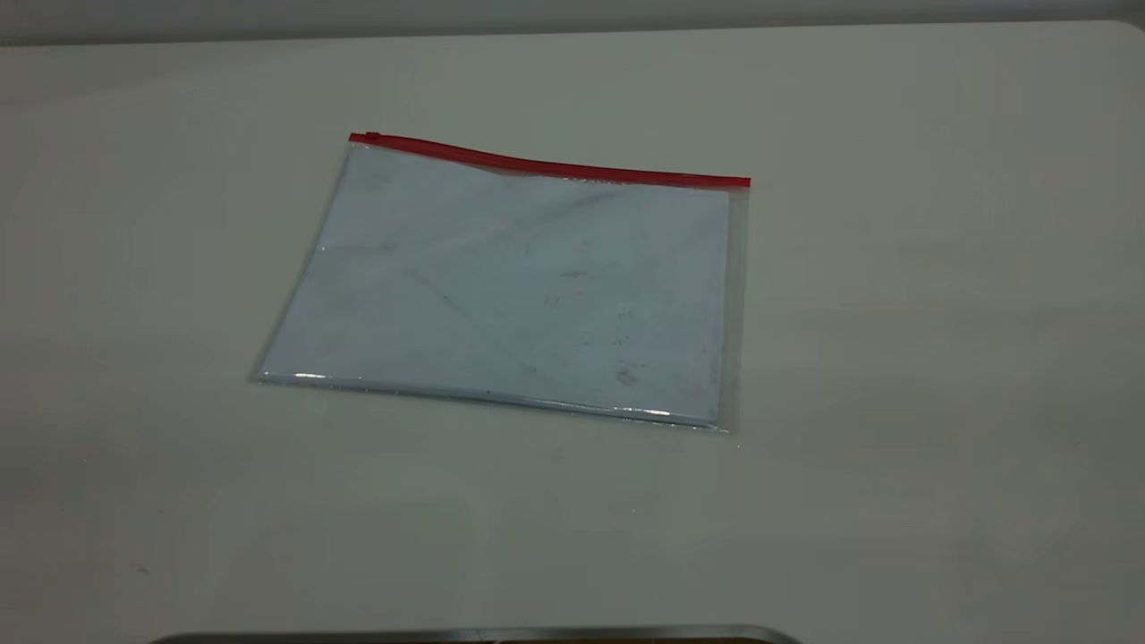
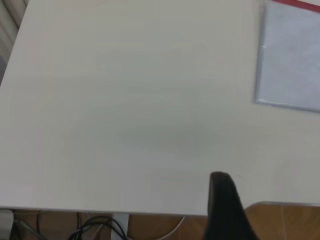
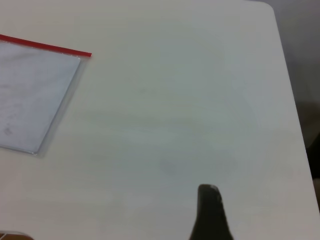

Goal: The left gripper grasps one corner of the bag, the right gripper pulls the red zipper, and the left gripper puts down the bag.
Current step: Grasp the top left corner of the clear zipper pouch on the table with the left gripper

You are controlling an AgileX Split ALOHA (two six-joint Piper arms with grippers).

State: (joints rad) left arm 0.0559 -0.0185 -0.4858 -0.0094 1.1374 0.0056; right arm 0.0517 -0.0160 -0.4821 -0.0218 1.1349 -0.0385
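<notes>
The bag (image 1: 519, 286) lies flat on the white table, a clear pouch with pale sheets inside. Its red zipper (image 1: 555, 166) runs along the far long edge, and the small slider tab (image 1: 371, 137) sits at that edge's left end. Neither arm shows in the exterior view. In the left wrist view my left gripper (image 2: 222, 182) appears as one dark wedge with no gap, over the table's near edge and well away from the bag (image 2: 292, 55). My right gripper (image 3: 208, 192) likewise shows as a single dark tip, empty, far from the bag (image 3: 30, 95) and its zipper (image 3: 45, 46).
Bare white tabletop (image 1: 894, 358) surrounds the bag on every side. A grey curved rim (image 1: 474, 635) shows at the table's near edge. Cables (image 2: 95, 225) hang below that edge over a wooden floor. The table's rounded corner (image 3: 270, 10) lies beyond the right gripper.
</notes>
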